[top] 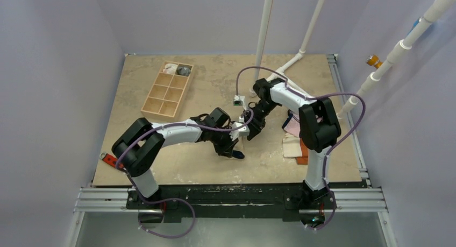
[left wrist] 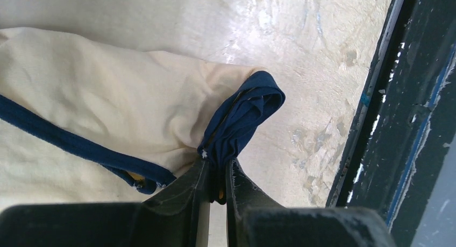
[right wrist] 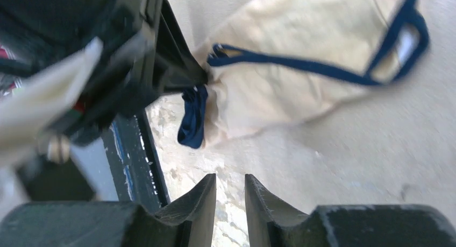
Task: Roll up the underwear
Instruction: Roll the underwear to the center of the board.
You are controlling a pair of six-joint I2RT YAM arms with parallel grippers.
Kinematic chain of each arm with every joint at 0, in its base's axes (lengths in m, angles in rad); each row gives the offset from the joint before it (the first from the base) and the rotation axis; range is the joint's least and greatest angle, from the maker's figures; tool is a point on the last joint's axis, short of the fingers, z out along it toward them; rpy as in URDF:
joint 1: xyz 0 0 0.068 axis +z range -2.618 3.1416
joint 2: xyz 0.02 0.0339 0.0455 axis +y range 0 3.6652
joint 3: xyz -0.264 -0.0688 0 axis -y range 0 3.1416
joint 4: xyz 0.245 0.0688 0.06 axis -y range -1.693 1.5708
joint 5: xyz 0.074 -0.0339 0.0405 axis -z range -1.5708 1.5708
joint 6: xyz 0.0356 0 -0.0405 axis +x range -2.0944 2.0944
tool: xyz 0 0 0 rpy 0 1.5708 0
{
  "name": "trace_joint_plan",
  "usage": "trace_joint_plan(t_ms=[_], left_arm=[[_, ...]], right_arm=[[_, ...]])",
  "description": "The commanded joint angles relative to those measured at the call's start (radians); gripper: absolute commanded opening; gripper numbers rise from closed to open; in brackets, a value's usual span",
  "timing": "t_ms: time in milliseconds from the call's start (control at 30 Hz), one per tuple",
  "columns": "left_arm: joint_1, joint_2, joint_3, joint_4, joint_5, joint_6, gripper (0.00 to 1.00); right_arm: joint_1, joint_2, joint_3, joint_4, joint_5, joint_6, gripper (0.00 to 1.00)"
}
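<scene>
On the mottled beige tabletop (top: 215, 80) lay the soft tan underwear (left wrist: 107, 91) with navy edging; the black left gripper (left wrist: 218, 169) pinched its bunched navy corner; the right gripper (right wrist: 230, 185) hovered nearby, narrowly parted, empty. A tidy roll probably needed both on that hem.

Left gripper (left wrist: 218, 171) pinched on the underwear (left wrist: 107, 91); right gripper (right wrist: 230, 185) just beside, jaws slightly parted, empty
</scene>
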Motion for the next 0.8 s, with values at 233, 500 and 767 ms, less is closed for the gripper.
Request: trace_joint_plan(t_ms=[233,500,767], left_arm=[[0.133,0.091,0.096,-0.100,0.222,-0.085,0.00],[0.262,0.218,0.199,-0.211,0.377,-0.159,0.00],[0.347,0.349,0.272,-0.280,0.505,-0.240,0.00]], right_arm=[[-0.087,-0.260,-0.208,0.326,0.086,0.152,0.22],[-0.064,-0.455,-0.429,0.549,0.169,0.134,0.31],[0.154,-0.604,-0.575,0.759,0.473,0.113,0.36]])
